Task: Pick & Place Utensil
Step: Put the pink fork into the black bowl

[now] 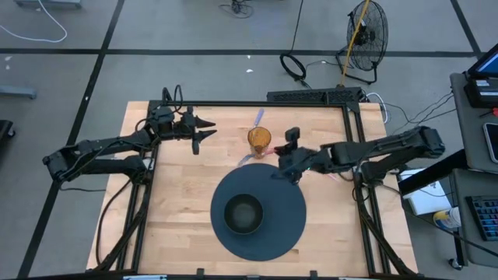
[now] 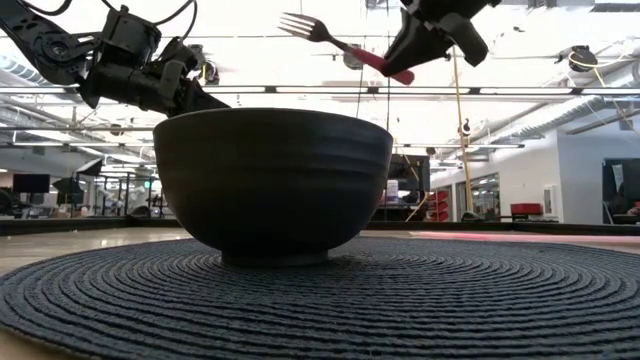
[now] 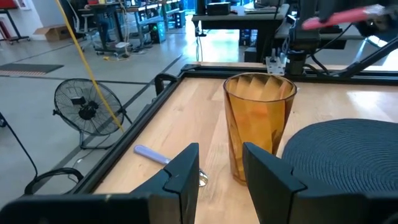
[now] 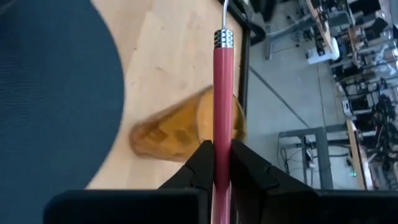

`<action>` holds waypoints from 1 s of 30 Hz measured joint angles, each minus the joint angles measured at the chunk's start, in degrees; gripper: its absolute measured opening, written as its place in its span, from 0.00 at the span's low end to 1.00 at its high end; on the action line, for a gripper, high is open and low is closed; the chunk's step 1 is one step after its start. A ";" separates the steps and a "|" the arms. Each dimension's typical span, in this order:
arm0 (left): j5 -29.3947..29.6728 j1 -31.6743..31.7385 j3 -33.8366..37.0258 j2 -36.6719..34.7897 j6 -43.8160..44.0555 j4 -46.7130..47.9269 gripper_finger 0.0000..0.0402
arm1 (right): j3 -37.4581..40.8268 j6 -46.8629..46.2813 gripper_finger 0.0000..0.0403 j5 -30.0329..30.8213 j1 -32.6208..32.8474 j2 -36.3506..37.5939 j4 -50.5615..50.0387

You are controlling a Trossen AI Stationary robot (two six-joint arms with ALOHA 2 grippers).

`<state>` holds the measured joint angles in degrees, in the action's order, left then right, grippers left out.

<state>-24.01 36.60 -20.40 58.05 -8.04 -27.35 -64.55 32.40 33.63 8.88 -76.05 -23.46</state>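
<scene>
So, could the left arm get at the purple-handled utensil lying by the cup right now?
Probably yes. The left gripper is open and empty, and the utensil lies on bare wood beside the cup. The right gripper, holding the fork, is over the mat's edge, apparently clear.

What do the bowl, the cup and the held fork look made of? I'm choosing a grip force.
Bowl: dark, matte, faintly ridged walls, probably glazed ceramic or melamine.
Cup: amber, see-through, faceted, likely plastic, possibly glass.
Fork: glossy red handle with a ridged metal collar, shiny metal tines; the right gripper is shut on its handle.
</scene>
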 joint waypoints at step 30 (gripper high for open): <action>-0.17 -5.19 -0.02 -0.01 7.15 3.37 0.32 | -32.74 -38.63 0.06 -23.48 10.58 -26.72 -46.31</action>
<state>-24.18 31.41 -20.43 58.04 -0.89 -23.99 -97.29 -6.23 10.14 19.46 -102.77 -69.76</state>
